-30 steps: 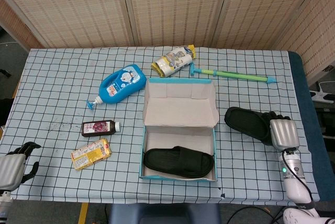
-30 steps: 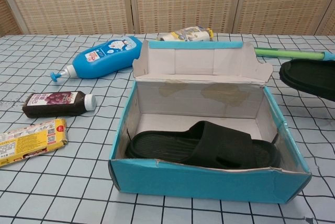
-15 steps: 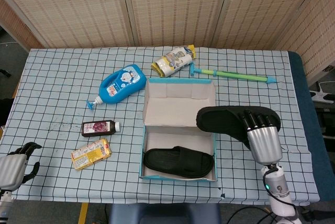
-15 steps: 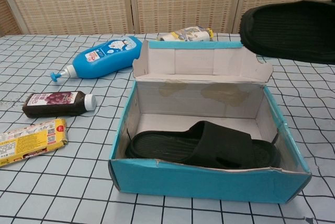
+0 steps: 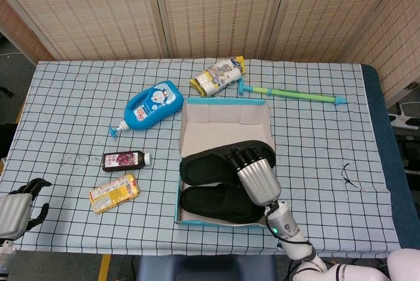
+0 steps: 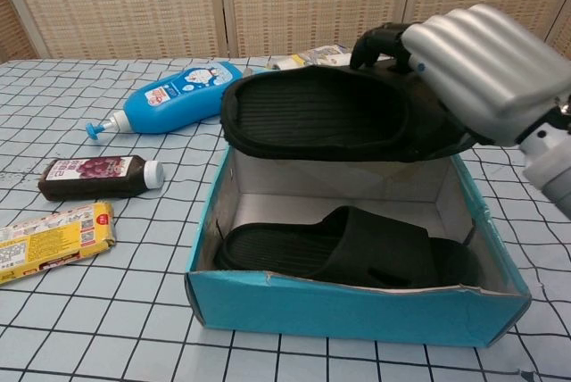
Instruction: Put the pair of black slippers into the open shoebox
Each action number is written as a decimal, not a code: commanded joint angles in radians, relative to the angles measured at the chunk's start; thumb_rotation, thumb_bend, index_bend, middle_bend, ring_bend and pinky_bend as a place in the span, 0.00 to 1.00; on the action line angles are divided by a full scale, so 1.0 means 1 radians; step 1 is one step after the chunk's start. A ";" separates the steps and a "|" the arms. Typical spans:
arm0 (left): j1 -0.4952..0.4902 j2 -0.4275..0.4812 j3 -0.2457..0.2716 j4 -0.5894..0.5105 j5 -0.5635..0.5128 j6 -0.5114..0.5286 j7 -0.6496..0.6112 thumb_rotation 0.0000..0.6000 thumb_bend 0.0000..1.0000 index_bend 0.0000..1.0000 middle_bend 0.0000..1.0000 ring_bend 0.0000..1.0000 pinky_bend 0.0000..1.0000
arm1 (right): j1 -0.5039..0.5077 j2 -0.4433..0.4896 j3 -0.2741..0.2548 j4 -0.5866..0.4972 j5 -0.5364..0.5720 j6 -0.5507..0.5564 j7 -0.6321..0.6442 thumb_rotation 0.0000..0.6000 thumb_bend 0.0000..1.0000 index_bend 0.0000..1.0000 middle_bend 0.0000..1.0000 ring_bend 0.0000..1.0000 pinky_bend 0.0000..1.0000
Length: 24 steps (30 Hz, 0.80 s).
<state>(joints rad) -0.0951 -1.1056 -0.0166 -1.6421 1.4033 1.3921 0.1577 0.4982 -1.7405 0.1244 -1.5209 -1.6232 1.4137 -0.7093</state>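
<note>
Your right hand (image 6: 477,65), a silver metal robot hand with black fingers, grasps 1 flat black rubber slipper (image 6: 312,114) by its strap end and holds it level in the air above the open blue cardboard shoebox (image 6: 357,311). In the chest view the sole faces down and the slipper hangs clear of the box rim, over the rear half of the compartment, in front of the raised lid flap. The head view shows the same slipper (image 5: 210,166) over the box interior, just behind the other one.

The other black slipper of the pair (image 6: 348,253) already lies flat on the box floor, along the front wall. By this showing, 1 of 2 slippers is stowed and the 2nd is above the box but not yet set down or released. What is left, as you can judge, is to lower it into the free space behind the 1st and let go.

Your left hand (image 5: 16,209) is held still above the near left edge of the blue checked tablecloth (image 5: 65,97), holding nothing; its fingers look loosely curled, and you cannot tell more.
</note>
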 commanded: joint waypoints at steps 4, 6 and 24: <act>0.000 0.003 -0.001 -0.002 -0.002 -0.001 -0.002 1.00 0.45 0.28 0.23 0.34 0.49 | 0.043 -0.093 0.029 0.062 0.040 -0.067 -0.040 1.00 0.03 0.70 0.72 0.59 0.69; 0.000 0.003 -0.001 -0.002 -0.001 0.001 -0.002 1.00 0.45 0.28 0.23 0.34 0.49 | 0.047 -0.115 0.029 0.087 0.051 -0.079 -0.042 1.00 0.03 0.70 0.72 0.59 0.69; 0.002 0.006 0.000 -0.002 0.005 0.004 -0.013 1.00 0.45 0.28 0.23 0.34 0.49 | 0.025 -0.172 -0.032 0.256 0.087 -0.125 -0.024 1.00 0.03 0.70 0.72 0.59 0.69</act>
<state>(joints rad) -0.0932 -1.0996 -0.0168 -1.6437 1.4083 1.3964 0.1451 0.5242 -1.9138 0.0935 -1.2657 -1.5362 1.2881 -0.7324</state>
